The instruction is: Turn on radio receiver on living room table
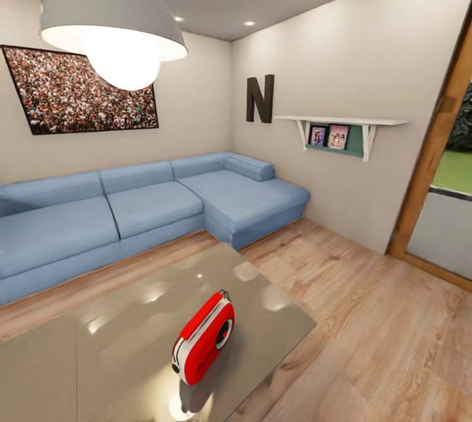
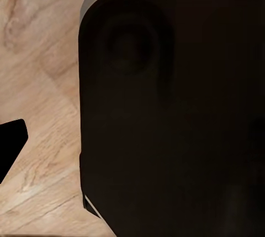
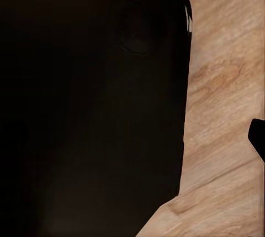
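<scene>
One radio receiver [image 1: 203, 339] stands upright ahead of you on the glossy surface of the table [image 1: 124, 337], near its right edge, with the blue sofa [image 1: 141, 209] beyond. Whether your jaws are open or closed, you cannot tell from the wrist views.

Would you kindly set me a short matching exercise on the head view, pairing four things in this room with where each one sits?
Things:
1. radio
2. sofa
3. photos
4. lamp

Places:
A. on the white wall shelf
B. hanging from the ceiling
C. on the glossy table
D. along the wall under the crowd picture

Pairs: 1-C, 2-D, 3-A, 4-B
</scene>
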Controlling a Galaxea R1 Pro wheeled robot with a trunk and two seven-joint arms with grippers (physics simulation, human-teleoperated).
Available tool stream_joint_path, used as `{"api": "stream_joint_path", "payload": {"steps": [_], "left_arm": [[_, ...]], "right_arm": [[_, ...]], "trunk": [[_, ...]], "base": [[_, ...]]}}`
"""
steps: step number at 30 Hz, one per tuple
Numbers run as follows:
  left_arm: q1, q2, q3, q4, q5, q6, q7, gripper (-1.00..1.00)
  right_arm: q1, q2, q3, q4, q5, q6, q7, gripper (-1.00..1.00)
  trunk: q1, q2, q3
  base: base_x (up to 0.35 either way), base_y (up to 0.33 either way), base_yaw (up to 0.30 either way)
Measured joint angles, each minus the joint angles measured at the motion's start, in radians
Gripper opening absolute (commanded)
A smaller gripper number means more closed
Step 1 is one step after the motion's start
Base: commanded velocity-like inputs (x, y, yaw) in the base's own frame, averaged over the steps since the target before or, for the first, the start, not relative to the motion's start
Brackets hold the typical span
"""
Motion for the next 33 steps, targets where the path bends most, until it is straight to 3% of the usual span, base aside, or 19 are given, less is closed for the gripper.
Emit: {"api": "stream_joint_path", "payload": {"steps": [7,24,33], "left_arm": [[0.000,0.000,0.000,0.000,0.000,0.000,0.000,1.00],[0.000,0.001,-0.001,0.000,0.000,0.000,0.000,1.00],[0.000,0.001,-0.002,0.000,0.000,0.000,0.000,1.00]], "right_arm": [[0.000,0.000,0.002,0.000,0.003,0.000,0.001,1.00],[0.000,0.000,0.003,0.000,0.007,0.000,0.002,1.00],[0.000,0.000,0.001,0.000,0.006,0.000,0.000,1.00]], "trunk": [[0.000,0.000,0.000],[0.000,0.000,0.000],[0.000,0.000,0.000]], "base": [[0.099,-0.003,0.053],[0.271,-0.128,0.001],[0.076,-0.049,0.000]]}}
